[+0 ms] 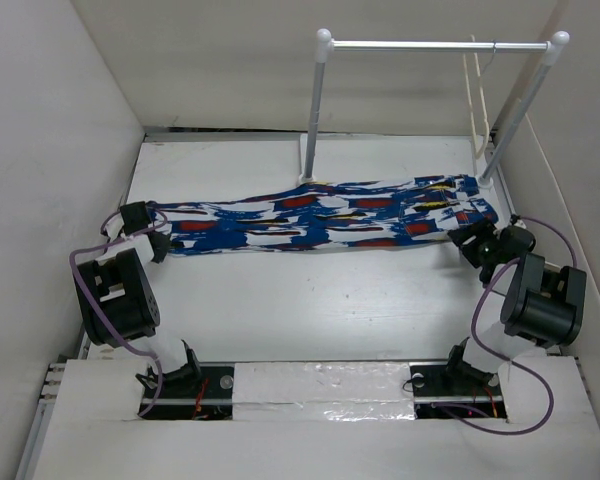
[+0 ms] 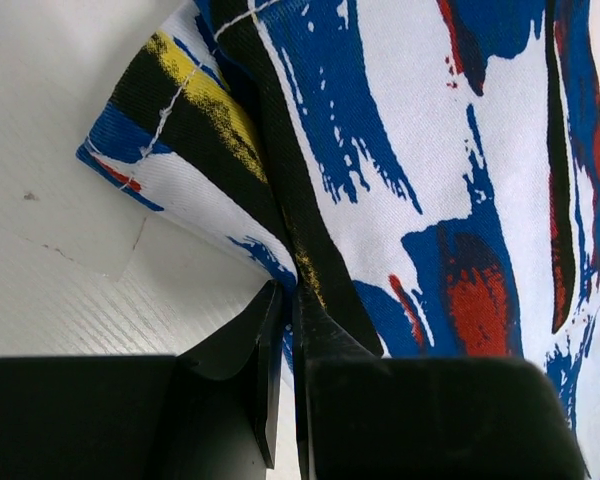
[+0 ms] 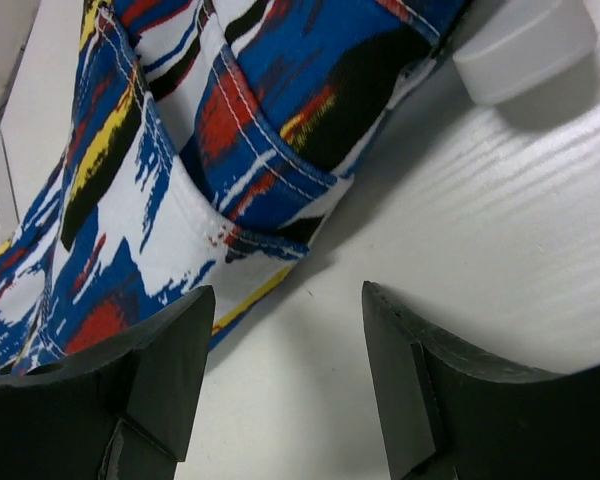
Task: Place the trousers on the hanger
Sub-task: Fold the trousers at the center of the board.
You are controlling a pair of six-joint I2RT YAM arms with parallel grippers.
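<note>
One white worktop [image 1: 310, 310] carries the rail [image 1: 435, 45] at the back and, before it, the trousers [image 1: 320, 220] stretched flat. The hanger [image 1: 477, 100] hangs near the rail's right end. The left fingers [image 2: 420, 420] pinch the leg end; the right fingers [image 3: 150, 380] stand wide beside the waist, holding nothing.

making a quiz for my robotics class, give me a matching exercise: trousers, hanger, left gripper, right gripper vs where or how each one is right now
Column 1:
1 trousers
2 hanger
3 left gripper
4 right gripper

Column 2:
a open, gripping nothing, beside the waistband
b hanging from the rail
c laid out flat across the table
d shut on the hem end of the cloth

Pairs: 1-c, 2-b, 3-d, 4-a
</note>
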